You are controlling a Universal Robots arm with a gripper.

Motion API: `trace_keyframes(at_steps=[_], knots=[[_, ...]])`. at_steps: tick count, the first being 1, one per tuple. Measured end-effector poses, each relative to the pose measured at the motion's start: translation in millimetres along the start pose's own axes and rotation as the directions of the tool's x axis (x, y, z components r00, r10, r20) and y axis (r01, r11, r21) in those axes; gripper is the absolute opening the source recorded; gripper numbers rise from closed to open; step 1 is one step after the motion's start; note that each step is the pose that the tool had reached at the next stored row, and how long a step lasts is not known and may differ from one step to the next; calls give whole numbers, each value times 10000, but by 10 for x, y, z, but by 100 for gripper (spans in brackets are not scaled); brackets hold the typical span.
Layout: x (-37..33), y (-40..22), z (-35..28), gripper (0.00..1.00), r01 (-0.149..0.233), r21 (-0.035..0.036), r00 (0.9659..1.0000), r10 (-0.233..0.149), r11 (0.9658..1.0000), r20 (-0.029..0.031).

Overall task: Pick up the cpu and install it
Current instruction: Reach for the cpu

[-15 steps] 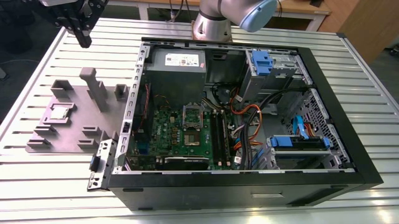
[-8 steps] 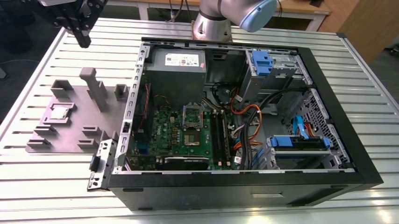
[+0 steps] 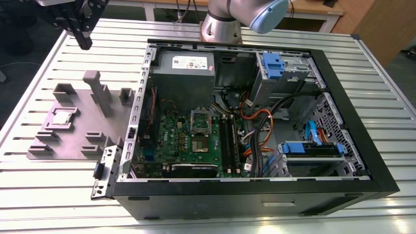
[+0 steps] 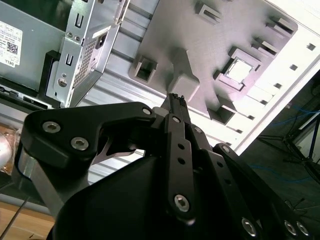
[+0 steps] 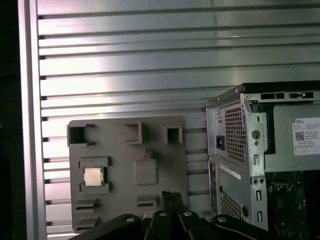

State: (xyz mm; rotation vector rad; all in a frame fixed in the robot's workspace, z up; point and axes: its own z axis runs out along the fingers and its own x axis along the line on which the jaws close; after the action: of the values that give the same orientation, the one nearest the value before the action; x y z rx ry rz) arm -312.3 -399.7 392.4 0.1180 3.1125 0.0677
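Slatted table [image 3: 52, 195], one cpu [image 3: 63, 118], one hand [image 3: 85, 45] aloft

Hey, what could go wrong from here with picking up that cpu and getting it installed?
The cpu sits recessed in the grey holder beside tall posts; the claw might clip one coming down. The socket lies deep in the case near loose cables, so a tilted placement may jam.

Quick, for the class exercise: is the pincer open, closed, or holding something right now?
Pincer: closed, holding nothing; the cpu lies in the grey tray.
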Motion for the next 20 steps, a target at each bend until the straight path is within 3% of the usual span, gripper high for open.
trace_keyframes(at_steps=[20], knots=[[50, -4, -2, 11, 0, 1, 10000, 0, 10000, -1]])
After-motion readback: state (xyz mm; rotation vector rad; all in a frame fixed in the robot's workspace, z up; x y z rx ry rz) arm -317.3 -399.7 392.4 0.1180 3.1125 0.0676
